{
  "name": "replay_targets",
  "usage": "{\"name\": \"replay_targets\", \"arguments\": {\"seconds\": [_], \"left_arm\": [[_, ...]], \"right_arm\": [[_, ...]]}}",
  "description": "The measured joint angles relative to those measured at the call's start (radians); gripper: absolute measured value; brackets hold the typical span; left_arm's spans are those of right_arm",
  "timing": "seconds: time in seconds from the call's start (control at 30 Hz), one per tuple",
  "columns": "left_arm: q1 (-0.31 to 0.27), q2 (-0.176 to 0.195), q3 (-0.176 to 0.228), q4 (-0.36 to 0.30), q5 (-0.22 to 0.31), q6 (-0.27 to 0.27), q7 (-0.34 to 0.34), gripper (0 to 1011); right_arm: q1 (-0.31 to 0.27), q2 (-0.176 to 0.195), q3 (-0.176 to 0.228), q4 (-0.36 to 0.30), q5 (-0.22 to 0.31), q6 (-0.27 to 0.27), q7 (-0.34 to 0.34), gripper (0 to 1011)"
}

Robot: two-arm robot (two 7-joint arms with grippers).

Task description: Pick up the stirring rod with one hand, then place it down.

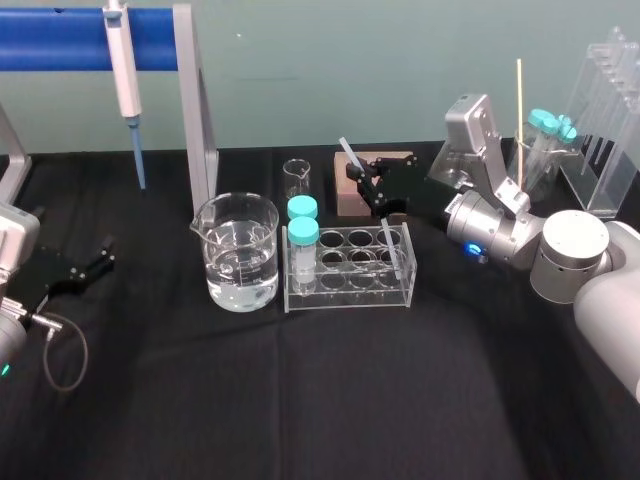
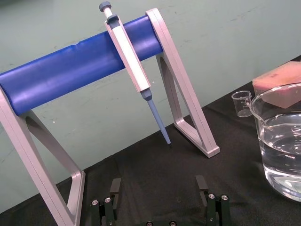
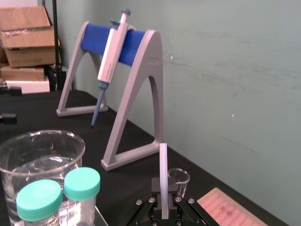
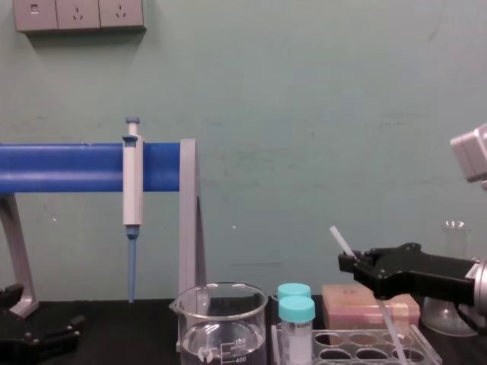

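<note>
Right end effector (image 1: 380, 195): clamped on stirring rod (image 1: 348, 152), tilted above tube rack (image 1: 348, 292).
Risk: lower tip could snag a rack well.
Left end effector (image 1: 95, 258): apart, parked left.

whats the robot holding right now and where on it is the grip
The right gripper pinches the stirring rod near its upper end; a short stub sticks out above, the long part hangs below. The left gripper holds nothing.
</note>
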Motion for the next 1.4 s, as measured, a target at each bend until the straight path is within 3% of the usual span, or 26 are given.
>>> {"name": "replay_targets", "arguments": {"seconds": [0.4, 0.77, 1.07, 1.3, 1.4], "left_arm": [[0.000, 0.000, 0.000, 0.000, 0.000, 0.000, 0.000, 1000], [0.000, 0.000, 0.000, 0.000, 0.000, 0.000, 0.000, 1000], [0.000, 0.000, 0.000, 0.000, 0.000, 0.000, 0.000, 1000], [0.000, 0.000, 0.000, 0.000, 0.000, 0.000, 0.000, 1000], [0.000, 0.000, 0.000, 0.000, 0.000, 0.000, 0.000, 1000]], "right_arm": [[-0.080, 0.025, 0.043, -0.164, 0.036, 0.027, -0.015, 68], [-0.127, 0.043, 0.075, -0.295, 0.053, 0.003, -0.057, 68], [-0.171, 0.060, 0.105, -0.389, 0.037, -0.062, -0.106, 68], [-0.234, 0.057, 0.143, -0.434, -0.013, -0.145, -0.183, 67], [-0.265, 0.053, 0.157, -0.451, -0.031, -0.157, -0.215, 68]]}}
